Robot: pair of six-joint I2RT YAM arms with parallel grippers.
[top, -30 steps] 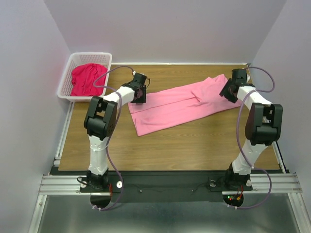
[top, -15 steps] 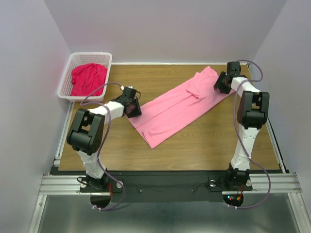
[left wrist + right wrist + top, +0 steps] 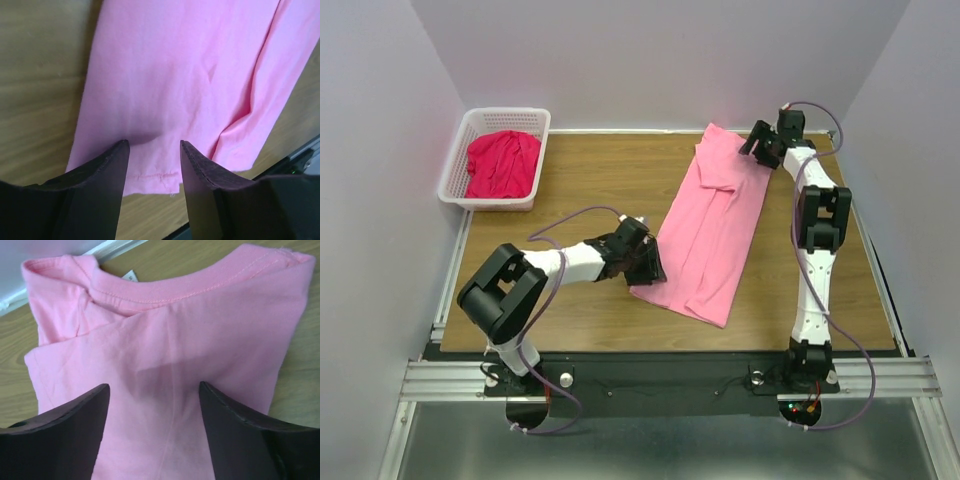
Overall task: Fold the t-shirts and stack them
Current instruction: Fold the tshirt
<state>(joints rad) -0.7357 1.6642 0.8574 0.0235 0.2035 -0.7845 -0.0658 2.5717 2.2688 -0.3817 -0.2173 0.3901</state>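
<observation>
Top external: shows pink tee (image 3: pixel 712 225) flat on tabletop (image 3: pixel 570 180) as a long narrow strip, one gripper at each end.

Runs long axis from collar at far right down to hem near centre. Puts right gripper (image 3: pixel 757 148) at collar and left gripper (image 3: pixel 645 265) at hem's left corner, each end nearest its own arm; likely calls for an end-to-end fold along that axis. Shows left fingers (image 3: pixel 112 165) apart, straddling cloth just above hem, and right fingers (image 3: pixel 75 420) wide apart over cloth below collar, clamped on nothing. Cannot tell whether tips press cloth or hover. Shows hem corner just past left gripper from above; cuts off most of tee in both wrist views. Shows red tee (image 3: pixel 503 163) bunched in basket (image 3: pixel 510 116) at far left, well apart, shape unreadable.
</observation>
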